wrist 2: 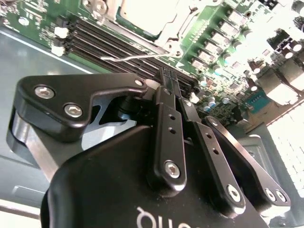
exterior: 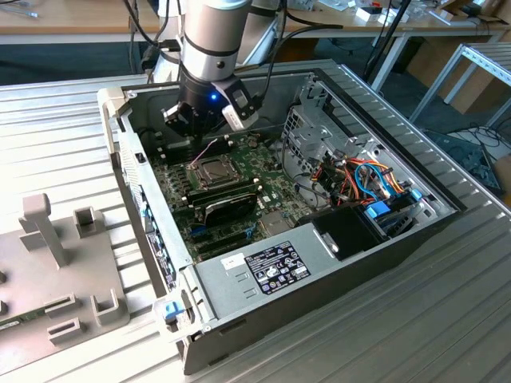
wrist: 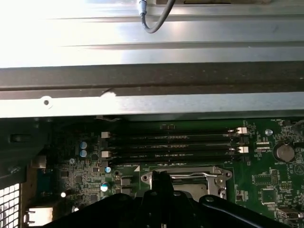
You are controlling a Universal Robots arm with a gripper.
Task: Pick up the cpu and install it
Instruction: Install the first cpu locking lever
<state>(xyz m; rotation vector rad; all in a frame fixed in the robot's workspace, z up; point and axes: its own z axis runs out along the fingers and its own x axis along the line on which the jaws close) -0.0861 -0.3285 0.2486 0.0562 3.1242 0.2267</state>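
Biggest first: the open PC case is lying flat on the slatted table, with the green motherboard facing up inside. The arm is hanging over the board's far end, toward the exterior view's left. The gripper is hovering just above the socket frame. Its fingers are looking pressed together, and nothing is showing between them.

The cpu is already sitting in the socket, inside the frame. The memory slots are on its far side and the long black module is on its near side.

Risks as I'm reading them:
- The thin wire lever is standing up off the board, so it is probably not latching anything. I can't tell if the frame is clamping the chip.
- The lever is running just beside the fingertips. Any sideways drift could be snagging it and yanking the frame.
- Closed tips coming down on the lid could be scratching it or pressing the chip askew onto the socket contacts.

The cpu is showing as a small flat square with a dull silver-grey top in the exterior view. In the second wrist view it is glaring near white. It is looking level and square to the frame.
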